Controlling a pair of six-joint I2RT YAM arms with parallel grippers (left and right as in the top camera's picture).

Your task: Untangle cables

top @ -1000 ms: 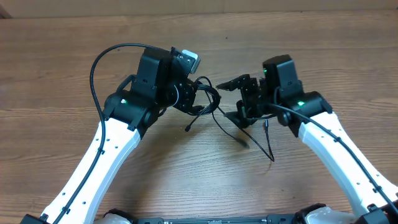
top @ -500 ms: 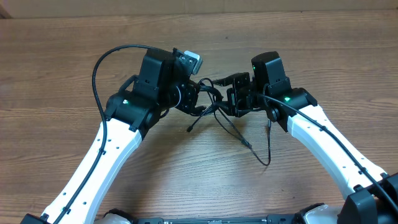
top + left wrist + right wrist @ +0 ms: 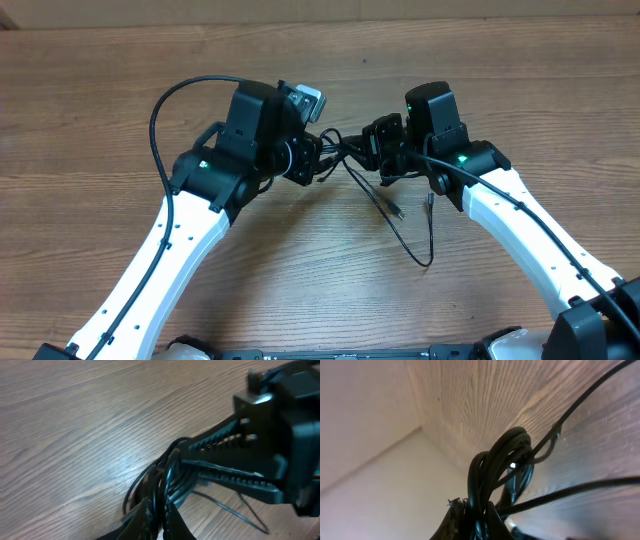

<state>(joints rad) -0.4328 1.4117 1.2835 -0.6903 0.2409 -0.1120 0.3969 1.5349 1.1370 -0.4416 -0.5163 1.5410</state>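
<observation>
The cables [image 3: 345, 152] form a black knot held above the wooden table between both arms. My left gripper [image 3: 318, 158] is shut on the bundle from the left; in the left wrist view the cords [image 3: 165, 477] run up between its fingertips, gripper [image 3: 161, 510]. My right gripper [image 3: 368, 150] is shut on the same bundle from the right, and its wrist view shows looped cables [image 3: 497, 467] pinched between its fingers, gripper [image 3: 476, 512]. Loose strands [image 3: 405, 235] trail down onto the table, ending in a small plug [image 3: 398, 211].
The right gripper's toothed fingers [image 3: 235, 460] fill the right side of the left wrist view. A thick black robot wire [image 3: 160, 110] arcs over the left arm. Bare wooden table [image 3: 300, 280] surrounds the arms.
My right gripper moved left to the bundle and closed on it. The trailing strands shifted slightly left. The left gripper stayed shut on the bundle.
</observation>
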